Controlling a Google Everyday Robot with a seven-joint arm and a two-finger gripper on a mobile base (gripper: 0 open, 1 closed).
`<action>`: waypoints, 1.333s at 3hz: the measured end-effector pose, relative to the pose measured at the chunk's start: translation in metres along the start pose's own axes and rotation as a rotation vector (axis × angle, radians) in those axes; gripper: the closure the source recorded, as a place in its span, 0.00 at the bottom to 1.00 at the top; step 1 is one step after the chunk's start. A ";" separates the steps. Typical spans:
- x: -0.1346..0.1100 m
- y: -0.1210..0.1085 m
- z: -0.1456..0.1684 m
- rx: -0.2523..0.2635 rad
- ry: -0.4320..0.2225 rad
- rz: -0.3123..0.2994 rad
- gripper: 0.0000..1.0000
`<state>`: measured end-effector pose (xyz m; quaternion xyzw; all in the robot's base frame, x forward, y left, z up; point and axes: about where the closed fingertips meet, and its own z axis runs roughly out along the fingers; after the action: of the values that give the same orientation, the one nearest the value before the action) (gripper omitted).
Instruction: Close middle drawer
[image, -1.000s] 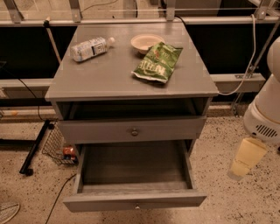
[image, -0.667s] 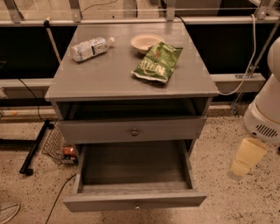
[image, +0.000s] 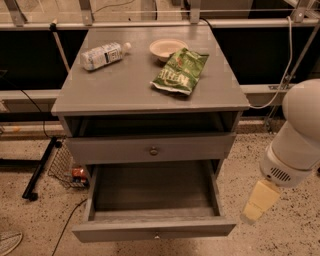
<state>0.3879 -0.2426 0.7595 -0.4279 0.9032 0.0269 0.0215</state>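
The gripper is hanging low off the right side of the cabinet, touching nothing; I cannot tell if it is open or closed. The middle drawer is jutting far out of the cabinet's front. The gripper is likely moving down beside it to get round and push.

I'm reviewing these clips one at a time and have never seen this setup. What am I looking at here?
One camera looks down at a grey cabinet. The white rounded shape at right is the robot's arm; the pale yellow piece below it is its claw, hanging beside the cabinet, touching nothing. On top lie a water bottle, a bowl and a green snack bag. The middle drawer is pulled far out and looks empty; the top drawer is slightly open.
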 end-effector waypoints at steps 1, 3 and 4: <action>0.002 0.015 0.050 -0.047 -0.049 0.095 0.00; -0.008 0.031 0.118 -0.118 -0.138 0.205 0.00; -0.008 0.031 0.118 -0.118 -0.138 0.205 0.00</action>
<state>0.3706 -0.2088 0.6429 -0.3310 0.9354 0.1112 0.0554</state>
